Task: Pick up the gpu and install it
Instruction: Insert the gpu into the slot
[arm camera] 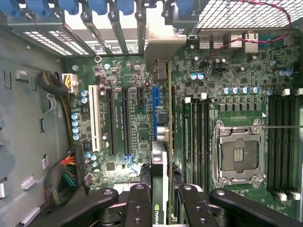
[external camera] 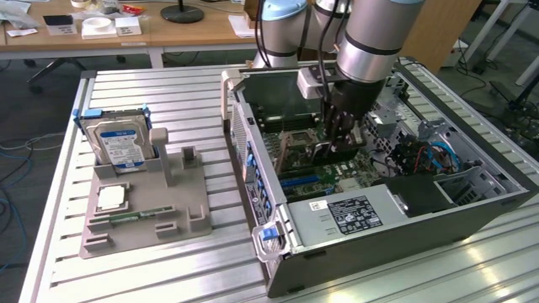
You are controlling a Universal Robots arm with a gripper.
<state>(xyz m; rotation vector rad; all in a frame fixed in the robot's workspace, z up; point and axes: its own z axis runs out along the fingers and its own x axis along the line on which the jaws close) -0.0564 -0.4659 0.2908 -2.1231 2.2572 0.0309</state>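
Looks mid-install: black fingers (arm camera: 138, 202) pinching the slim green-and-black gpu card (arm camera: 160, 165) over the green motherboard (arm camera: 239, 61), exterior view's 1 o'clock, needs dead-straight slot line-up.

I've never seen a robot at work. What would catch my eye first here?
The big silver robot arm reaches down into an open computer case in the middle of the exterior view. Its gripper is shut on the gpu, held edge-on over the slots of the green motherboard. On the exterior view's left, a hard drive with a blue-white label stands upright in a grey holder.
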